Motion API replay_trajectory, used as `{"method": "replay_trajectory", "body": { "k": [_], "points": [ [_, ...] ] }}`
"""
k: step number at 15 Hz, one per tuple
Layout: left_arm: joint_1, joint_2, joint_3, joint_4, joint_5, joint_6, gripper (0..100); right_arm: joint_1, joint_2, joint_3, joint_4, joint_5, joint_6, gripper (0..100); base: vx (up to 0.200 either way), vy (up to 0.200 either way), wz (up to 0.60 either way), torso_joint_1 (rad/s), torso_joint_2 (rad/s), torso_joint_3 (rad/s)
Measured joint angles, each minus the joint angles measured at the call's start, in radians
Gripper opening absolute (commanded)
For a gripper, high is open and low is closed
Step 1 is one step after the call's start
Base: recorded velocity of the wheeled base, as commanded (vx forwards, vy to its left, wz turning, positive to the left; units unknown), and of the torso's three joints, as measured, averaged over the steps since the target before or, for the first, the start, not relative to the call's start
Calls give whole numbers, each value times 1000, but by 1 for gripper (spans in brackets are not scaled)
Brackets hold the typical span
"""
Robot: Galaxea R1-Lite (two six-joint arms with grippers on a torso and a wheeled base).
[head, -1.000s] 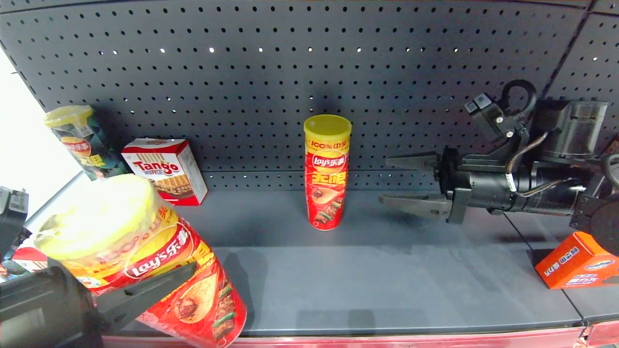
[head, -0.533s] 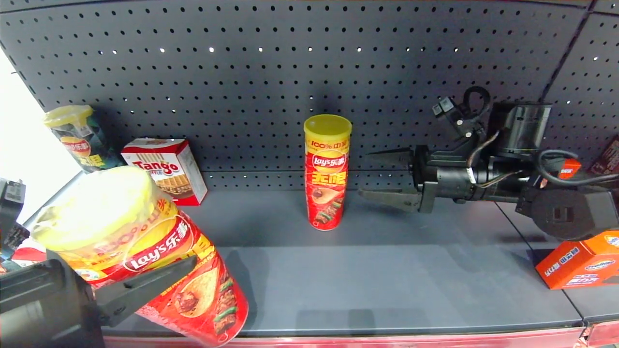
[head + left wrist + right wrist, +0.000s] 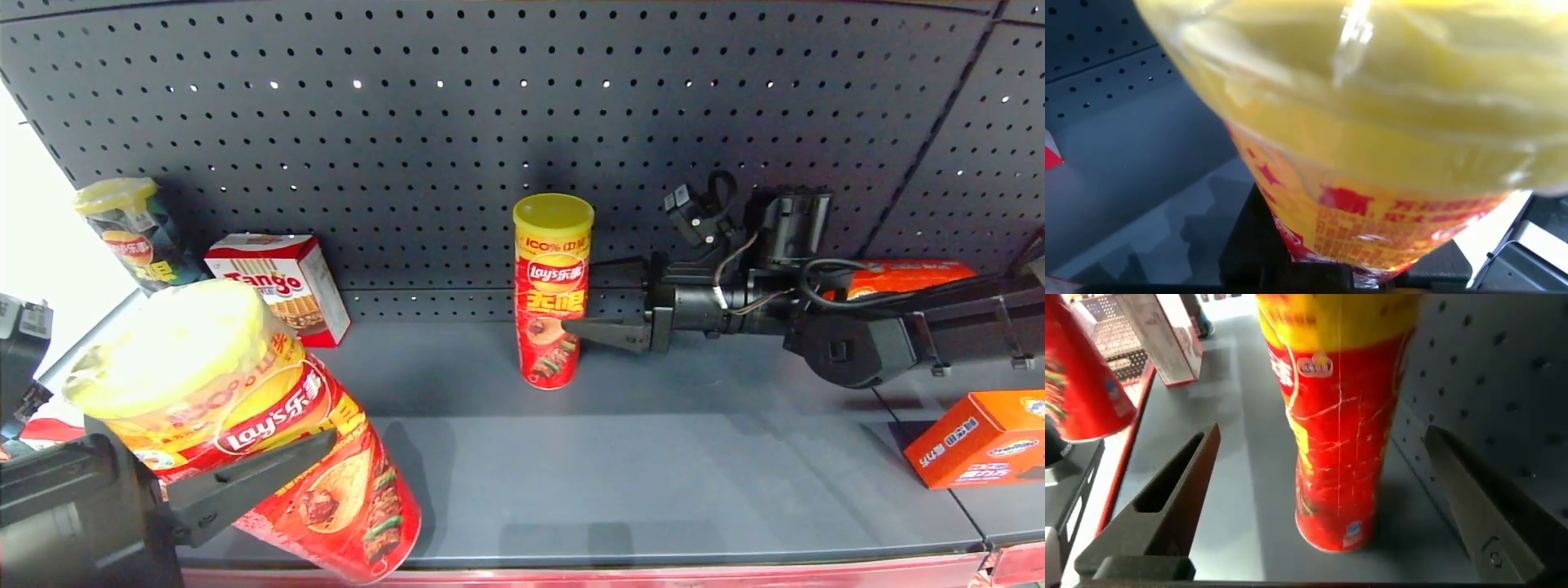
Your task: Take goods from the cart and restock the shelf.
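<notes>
While spread wide either side of the upright red cylindrical crisp can with yellow lid (image 3: 552,290), the right gripper (image 3: 576,294) sat mid-shelf near the dark pegboard (image 3: 408,122). The left gripper (image 3: 237,457) pinched a tilted matching can (image 3: 204,359) over the grey metal shelf (image 3: 653,457)'s front-left edge.

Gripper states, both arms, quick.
Left gripper: shut on the tilted chip can.
Right gripper: open, jaws either side of the standing chip can, not gripping.

shelf (image 3: 653,465): matt metal | upright chip can (image 3: 552,282): glossy printed wrap (plastic lid (image 3: 553,211), smooth)
</notes>
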Motion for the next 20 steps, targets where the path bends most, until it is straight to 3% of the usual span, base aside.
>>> {"method": "replay_trajectory", "body": {
  "k": [16,17,20],
  "points": [
    [1,7,7,-1,7,0,0,49,203,-137,-56,0,0,100,0,0,0,0,0,0],
    [1,6,6,-1,7,0,0,51,210,-138,-77,4,-2,0,0,0,0,0,0,0],
    [1,6,5,-1,8,0,0,53,221,-136,-92,4,-2,0,0,0,0,0,0,0]
  ]
}}
